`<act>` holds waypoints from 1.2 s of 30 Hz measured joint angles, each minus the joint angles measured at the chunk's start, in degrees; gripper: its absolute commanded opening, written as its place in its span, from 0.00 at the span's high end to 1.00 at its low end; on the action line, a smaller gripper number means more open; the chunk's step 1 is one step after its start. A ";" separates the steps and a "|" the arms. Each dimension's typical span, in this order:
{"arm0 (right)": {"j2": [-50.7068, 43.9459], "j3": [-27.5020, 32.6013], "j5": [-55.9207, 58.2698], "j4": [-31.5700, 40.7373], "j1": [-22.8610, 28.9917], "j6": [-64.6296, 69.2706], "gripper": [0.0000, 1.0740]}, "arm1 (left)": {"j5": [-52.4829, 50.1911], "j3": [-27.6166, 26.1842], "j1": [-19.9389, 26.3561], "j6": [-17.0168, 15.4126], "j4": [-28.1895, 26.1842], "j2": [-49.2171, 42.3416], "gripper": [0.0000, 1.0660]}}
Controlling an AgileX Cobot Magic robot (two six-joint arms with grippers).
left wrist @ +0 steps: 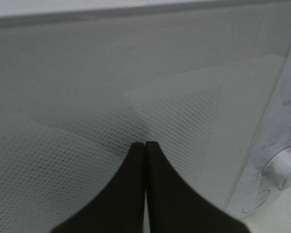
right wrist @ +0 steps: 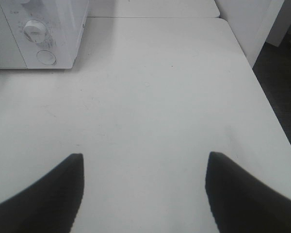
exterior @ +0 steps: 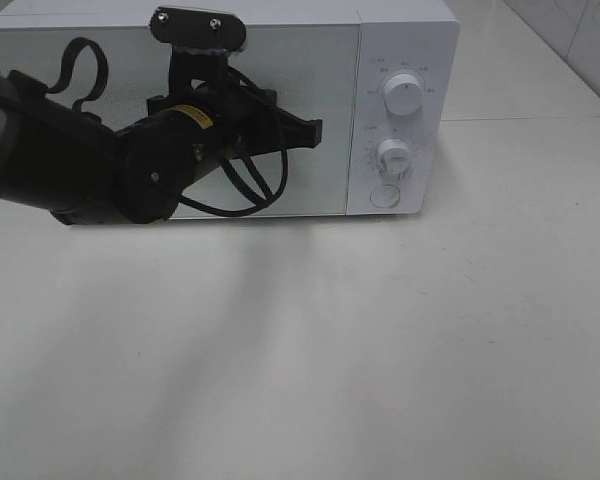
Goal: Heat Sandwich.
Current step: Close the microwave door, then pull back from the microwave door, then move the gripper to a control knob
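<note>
Hovering just before the closed microwave (exterior: pixel 410 40) door (exterior: pixel 310 70) with left hand (left wrist: pixel 144 144) pinched shut and empty; holding right hand (right wrist: pixel 144 155) spread wide above the tabletop (right wrist: pixel 150 87). Seeing no sandwich anywhere; possibly shut inside, cannot tell. Judging the knobs (exterior: pixel 403 97) likely left to set. Working on a pale, plain tabletop, with dark floor (right wrist: pixel 286 97) beyond one edge.

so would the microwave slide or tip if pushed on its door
Probably neither: the microwave looks broad, boxy and flat on the table, so heavy and stable. Its door appears closed, likely rigid against the left gripper.
</note>
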 measured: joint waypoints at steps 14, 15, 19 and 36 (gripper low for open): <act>0.00 0.00 0.00 0.00 0.00 0.00 0.36 | 11.75 8.88 -0.23 -0.06 -2.12 -11.97 0.31; 0.00 0.00 0.00 0.00 0.00 0.00 0.36 | 13.24 9.22 -0.29 -0.06 -2.12 -13.06 0.16; 0.00 0.00 0.00 0.00 0.00 0.00 0.36 | 20.05 10.83 -0.34 -0.06 -2.06 -16.39 0.07; 0.00 0.00 0.00 0.00 0.00 0.00 0.36 | 60.45 11.29 8.08 -0.29 -0.80 -26.07 0.08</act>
